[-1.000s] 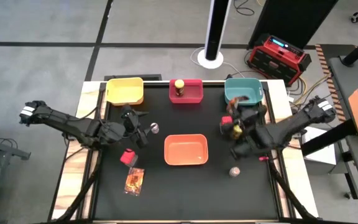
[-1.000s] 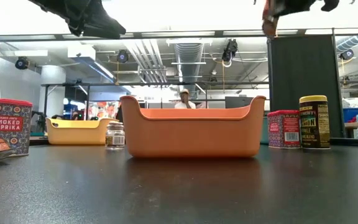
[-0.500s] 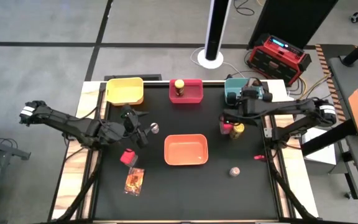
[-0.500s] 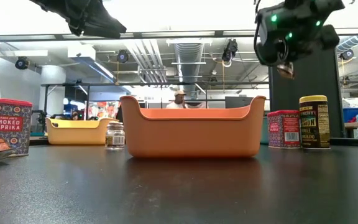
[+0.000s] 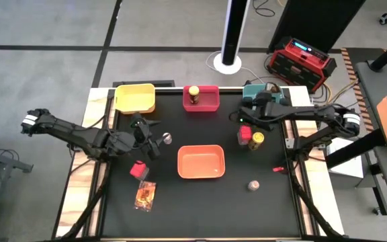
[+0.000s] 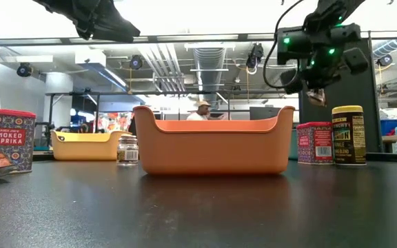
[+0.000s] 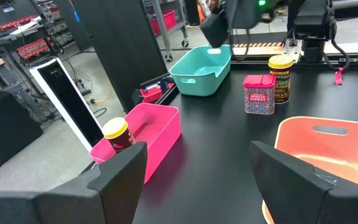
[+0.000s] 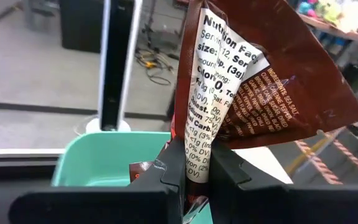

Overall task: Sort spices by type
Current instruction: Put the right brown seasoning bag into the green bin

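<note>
My right gripper (image 5: pixel 246 115) is shut on an orange-brown printed packet (image 8: pixel 260 93) in the air by the near left corner of the teal tray (image 8: pixel 98 162). Below it on the table stand a red tub (image 5: pixel 244 138) and a yellow-lidded jar (image 5: pixel 256 140). My left gripper (image 5: pixel 152 142) is open and empty beside a small shaker (image 5: pixel 167 138). Another red tub (image 5: pixel 138 169) and a packet (image 5: pixel 145 195) lie near it. A second shaker (image 5: pixel 253 185) stands at the near right. A second yellow-lidded jar (image 5: pixel 193 93) stands in the pink tray (image 5: pixel 210 101). My right gripper pinches the packet between its two fingers at a creased strip of its white printed label (image 8: pixel 191 149). The rest of the packet stands out past the fingertips, bent and crumpled. In the low view its end (image 6: pixel 316 96) hangs below the gripper, clear of the table and the tray.
An orange tray (image 5: pixel 201 161) sits mid-table and a yellow tray (image 5: pixel 135 97) at the far left. A white post (image 5: pixel 232 33) and a red box (image 5: pixel 301 57) stand on the floor beyond the far edge. A person (image 6: pixel 202 109) shows far behind.
My right arm has swung its wrist toward the table's far edge and turned, so the gripper now reaches in from the right beside the teal tray. It has come down a little, still shut on the packet, which now hangs lower.
</note>
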Robot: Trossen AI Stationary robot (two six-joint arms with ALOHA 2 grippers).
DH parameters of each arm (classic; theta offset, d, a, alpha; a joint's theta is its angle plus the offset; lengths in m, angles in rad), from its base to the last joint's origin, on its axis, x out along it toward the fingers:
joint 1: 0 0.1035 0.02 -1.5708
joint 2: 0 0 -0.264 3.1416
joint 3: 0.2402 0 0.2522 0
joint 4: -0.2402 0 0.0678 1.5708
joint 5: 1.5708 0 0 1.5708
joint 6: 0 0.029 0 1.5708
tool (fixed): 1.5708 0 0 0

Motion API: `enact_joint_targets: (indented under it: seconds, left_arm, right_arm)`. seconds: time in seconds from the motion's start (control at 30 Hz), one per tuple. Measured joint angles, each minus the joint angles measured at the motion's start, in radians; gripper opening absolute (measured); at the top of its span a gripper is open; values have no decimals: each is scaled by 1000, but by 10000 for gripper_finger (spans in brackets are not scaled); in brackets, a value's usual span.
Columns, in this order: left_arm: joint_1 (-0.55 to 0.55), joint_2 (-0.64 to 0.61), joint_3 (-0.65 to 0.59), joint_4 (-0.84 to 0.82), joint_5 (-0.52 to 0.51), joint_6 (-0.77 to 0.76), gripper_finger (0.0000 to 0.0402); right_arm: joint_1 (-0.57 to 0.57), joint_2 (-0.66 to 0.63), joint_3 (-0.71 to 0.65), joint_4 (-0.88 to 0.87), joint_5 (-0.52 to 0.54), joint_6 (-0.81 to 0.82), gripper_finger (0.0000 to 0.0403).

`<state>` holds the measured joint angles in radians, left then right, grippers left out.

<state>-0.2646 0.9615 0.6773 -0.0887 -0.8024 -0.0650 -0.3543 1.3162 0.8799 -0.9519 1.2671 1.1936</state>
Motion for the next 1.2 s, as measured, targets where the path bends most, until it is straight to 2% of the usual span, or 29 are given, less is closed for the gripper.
enact_joint_targets:
  seconds: [0.27,0.53,0.8,1.03,1.2]
  left_arm:
    - [0,0,0,0,0,0,267]
    - [0,0,0,0,0,0,267]
    - [0,0,0,0,0,-5,267]
    - [0,0,0,0,0,-11,267]
    - [0,0,0,-1,0,-12,267]
  right_arm:
    - [-122,14,-2,110,-58,-173,34]
    - [-176,23,-36,420,-171,-434,34]
    - [-208,23,-126,648,-201,-610,34]
    - [-235,27,-190,810,-231,-725,34]
    - [-236,28,-210,825,-284,-741,34]
